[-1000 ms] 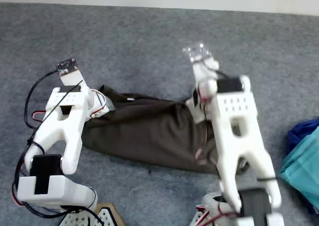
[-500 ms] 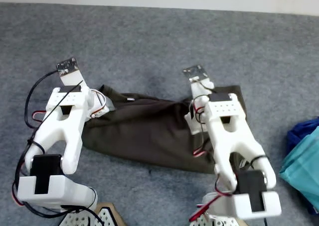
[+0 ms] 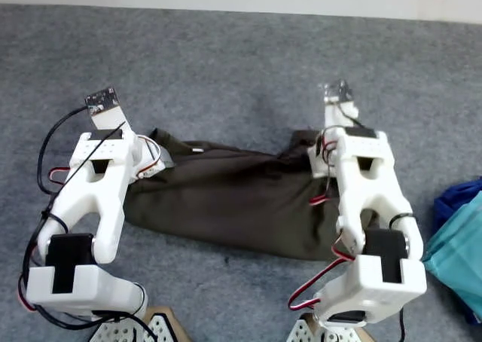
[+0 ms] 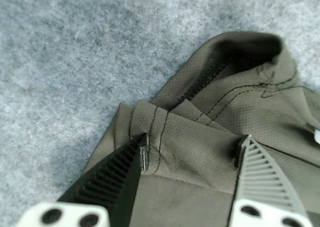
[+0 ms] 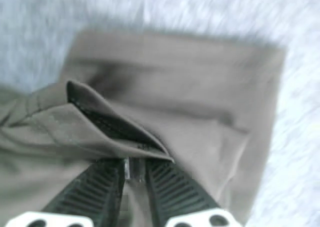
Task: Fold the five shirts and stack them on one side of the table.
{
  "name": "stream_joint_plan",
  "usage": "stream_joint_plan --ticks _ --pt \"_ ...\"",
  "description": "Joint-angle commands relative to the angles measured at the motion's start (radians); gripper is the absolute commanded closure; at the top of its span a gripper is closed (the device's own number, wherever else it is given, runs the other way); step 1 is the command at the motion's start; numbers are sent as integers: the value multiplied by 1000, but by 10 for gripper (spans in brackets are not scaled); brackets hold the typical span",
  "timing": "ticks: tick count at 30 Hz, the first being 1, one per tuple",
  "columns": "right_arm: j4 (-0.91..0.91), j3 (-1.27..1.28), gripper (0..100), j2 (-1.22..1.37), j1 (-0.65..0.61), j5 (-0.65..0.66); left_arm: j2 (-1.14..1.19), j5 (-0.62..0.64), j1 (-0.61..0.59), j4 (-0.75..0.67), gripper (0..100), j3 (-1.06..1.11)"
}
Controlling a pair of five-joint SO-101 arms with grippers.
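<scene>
The dark shirt (image 3: 226,199) lies crumpled across the grey table (image 3: 226,63) between the arms, the left gripper (image 4: 192,154) spread wide with both tips on one end, the right gripper (image 5: 135,169) pinched nearly closed on a fold at the other end.

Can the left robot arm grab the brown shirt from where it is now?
Probably yes. The left gripper is open right at the brown shirt, one finger on each side of a stitched fold, and the cloth lies between them.
</scene>
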Motion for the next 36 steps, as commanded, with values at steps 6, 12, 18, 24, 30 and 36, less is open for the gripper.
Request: stream_joint_plan --ticks 6,12,18,24,30,36 --pt "-12 -274 987 90 15 2 -1 5 16 0 704 -39" --pt "-10 -390 989 225 36 20 -2 -6 16 0 705 -39" --pt "122 -401 990 79 48 18 -2 -29 16 0 705 -38" --pt "219 -180 990 -243 10 26 -5 -29 35 0 701 -45" --pt "216 205 990 -633 -70 26 -5 -29 35 87 700 -166" --pt "157 533 987 -909 -182 -54 -7 -29 30 215 700 -245"
